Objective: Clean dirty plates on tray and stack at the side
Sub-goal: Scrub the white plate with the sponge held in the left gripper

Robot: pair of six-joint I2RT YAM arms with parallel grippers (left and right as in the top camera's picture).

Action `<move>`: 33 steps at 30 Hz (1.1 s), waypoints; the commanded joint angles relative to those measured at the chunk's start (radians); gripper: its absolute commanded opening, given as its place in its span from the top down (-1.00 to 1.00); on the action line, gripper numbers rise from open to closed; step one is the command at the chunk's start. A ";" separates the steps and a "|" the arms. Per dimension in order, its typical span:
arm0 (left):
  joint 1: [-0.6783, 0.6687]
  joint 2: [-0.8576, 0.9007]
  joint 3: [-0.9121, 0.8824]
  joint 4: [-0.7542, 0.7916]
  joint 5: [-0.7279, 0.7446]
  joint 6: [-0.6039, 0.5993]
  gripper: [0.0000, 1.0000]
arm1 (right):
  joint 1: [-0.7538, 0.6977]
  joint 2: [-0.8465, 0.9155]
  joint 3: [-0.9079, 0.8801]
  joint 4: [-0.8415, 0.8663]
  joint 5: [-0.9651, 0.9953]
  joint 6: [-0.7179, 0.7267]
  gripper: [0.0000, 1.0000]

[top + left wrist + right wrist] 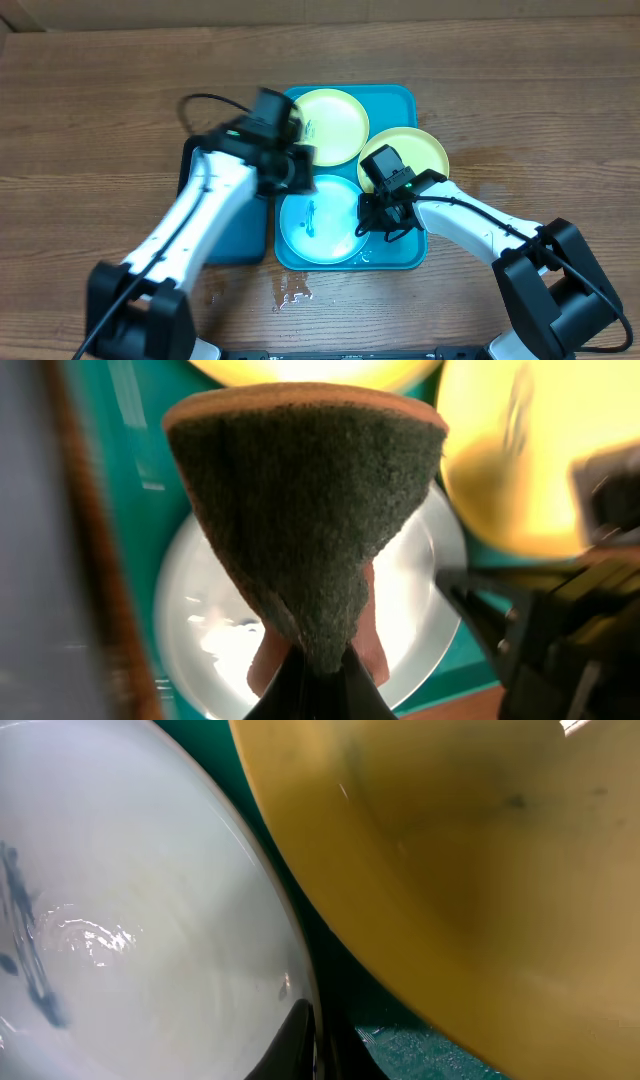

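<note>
The turquoise tray (395, 100) holds three plates. One yellow-green plate (335, 120) lies at its far end. A second yellow-green plate (420, 150) rests over its right rim. The light blue plate (320, 235) with dark smudges lies at the near end. My left gripper (320, 675) is shut on a folded green-and-brown sponge (305, 510), held above the light blue plate (200, 610). My right gripper (312, 1040) pinches the right rim of the light blue plate (130, 920), beside the yellow-green plate (450, 870).
A smaller dark blue tray (240, 235) lies left of the turquoise tray, partly under my left arm. A small puddle of water (293, 292) sits on the wooden table just in front of the tray. My right arm (560, 630) shows in the left wrist view.
</note>
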 commanded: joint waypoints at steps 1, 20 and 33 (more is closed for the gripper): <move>-0.111 0.109 -0.034 0.011 -0.114 -0.052 0.92 | -0.008 0.025 -0.013 -0.018 0.077 -0.011 0.92; 0.060 0.336 -0.033 -0.066 -0.135 -0.048 0.92 | -0.008 0.025 -0.013 -0.042 0.092 -0.011 0.92; -0.060 0.336 -0.034 -0.040 0.040 0.221 0.92 | -0.008 0.025 -0.013 -0.040 0.100 -0.011 0.92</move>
